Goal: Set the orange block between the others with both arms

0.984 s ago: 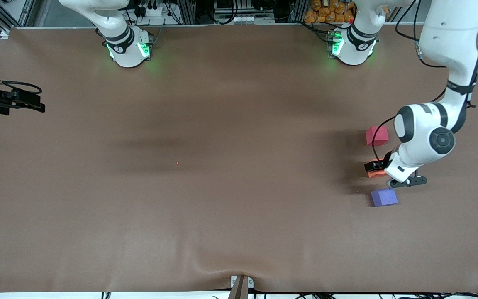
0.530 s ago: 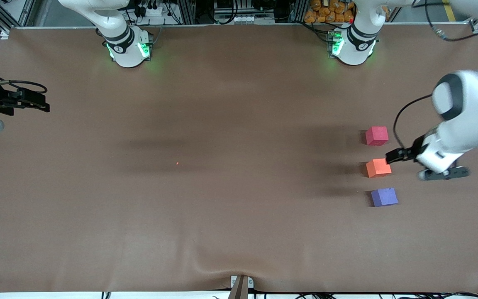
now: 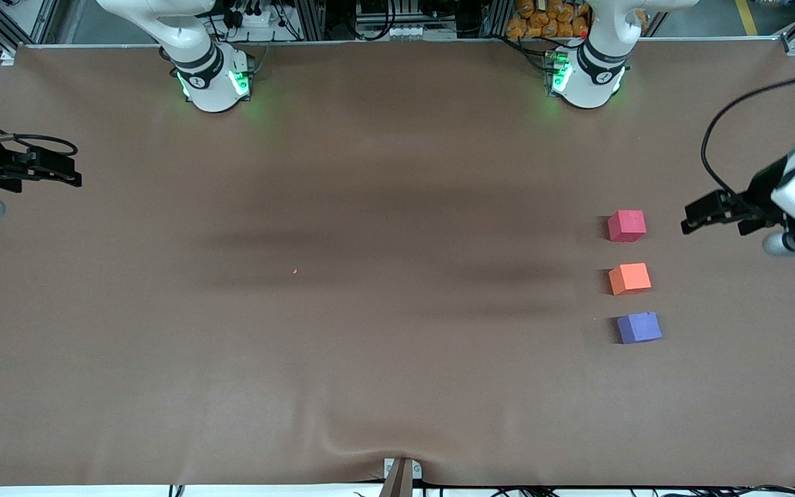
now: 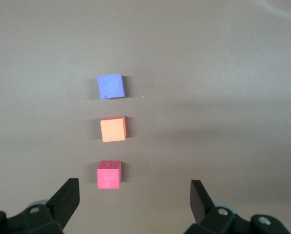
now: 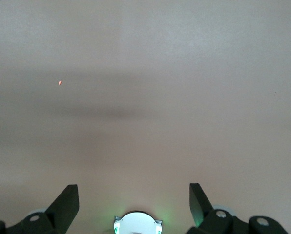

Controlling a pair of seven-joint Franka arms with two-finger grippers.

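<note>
A: Small matte orange foam cube point(image 3: 629, 278) is set between pinkish-red cube point(image 3: 626, 226) and purple-blue cube point(image 3: 639, 327), near the table's point(image 3: 370, 386) left-arm end.

B: Placement judged done. Left gripper point(image 3: 698, 217) is spread empty over that end; right gripper point(image 3: 59, 176), open too, waits. Only retreat is called for.

Cubes, foam-like, three in all: one orange block point(image 3: 629, 278), one pinkish-red cube point(image 3: 626, 226), one purple-blue cube point(image 3: 639, 327). Robot arms, white, two. Claws, black, two: left claw point(image 3: 689, 223), right claw point(image 3: 74, 179). Bases lit green, two. Desk point(image 3: 384, 331), brown, one.
</note>
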